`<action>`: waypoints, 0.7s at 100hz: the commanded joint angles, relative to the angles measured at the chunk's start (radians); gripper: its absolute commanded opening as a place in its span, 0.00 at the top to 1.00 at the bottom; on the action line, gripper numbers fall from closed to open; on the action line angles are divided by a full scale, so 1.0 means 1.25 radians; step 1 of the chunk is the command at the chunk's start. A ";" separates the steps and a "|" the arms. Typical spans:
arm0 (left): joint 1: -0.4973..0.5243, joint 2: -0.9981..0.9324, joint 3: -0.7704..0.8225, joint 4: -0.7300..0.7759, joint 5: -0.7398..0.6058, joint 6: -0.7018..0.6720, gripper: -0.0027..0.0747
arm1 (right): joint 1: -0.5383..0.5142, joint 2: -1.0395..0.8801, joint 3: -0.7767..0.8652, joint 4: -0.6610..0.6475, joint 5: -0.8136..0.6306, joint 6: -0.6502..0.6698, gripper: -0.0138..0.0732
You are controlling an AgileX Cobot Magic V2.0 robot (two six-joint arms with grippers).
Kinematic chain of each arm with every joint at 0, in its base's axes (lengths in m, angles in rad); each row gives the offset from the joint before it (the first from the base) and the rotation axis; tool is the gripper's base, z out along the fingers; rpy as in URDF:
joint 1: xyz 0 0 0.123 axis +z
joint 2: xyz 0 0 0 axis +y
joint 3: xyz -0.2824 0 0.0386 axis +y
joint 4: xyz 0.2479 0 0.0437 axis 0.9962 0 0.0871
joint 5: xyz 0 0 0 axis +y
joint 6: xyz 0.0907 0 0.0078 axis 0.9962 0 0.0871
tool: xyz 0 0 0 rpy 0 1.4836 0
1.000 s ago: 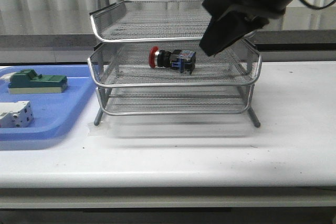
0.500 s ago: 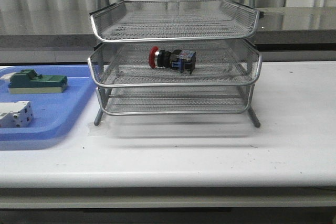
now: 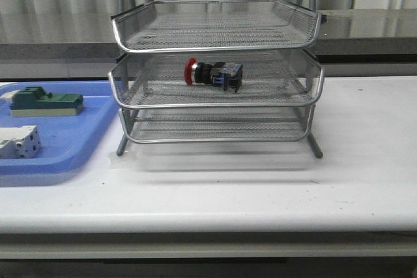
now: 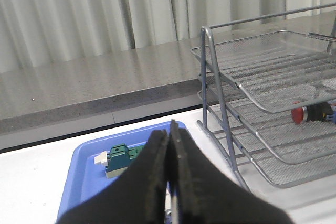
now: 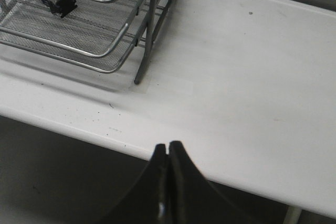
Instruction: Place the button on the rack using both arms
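With the right arm gone from the front view since a second ago, the button (image 3: 213, 73) lies alone on the rack's (image 3: 215, 99) middle tier, well apart from both closed, empty grippers (image 4: 169, 169) (image 5: 167, 174), so placement looks done.

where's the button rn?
Front view: the button lies on its side in the middle tier of the rack, near centre, red head toward the blue tray on the left.

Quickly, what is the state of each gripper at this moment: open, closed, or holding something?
Left gripper: closed, holding nothing.
Right gripper: closed, holding nothing.
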 commanded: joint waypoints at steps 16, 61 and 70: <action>0.002 0.012 -0.020 -0.009 -0.066 -0.005 0.99 | -0.011 -0.165 0.036 -0.009 -0.008 0.015 0.91; 0.002 0.012 -0.020 -0.009 -0.066 -0.005 0.99 | -0.011 -0.220 0.038 -0.008 0.010 0.015 0.91; 0.002 0.012 -0.020 -0.009 -0.066 -0.005 0.99 | -0.011 -0.220 0.038 -0.008 0.010 0.015 0.91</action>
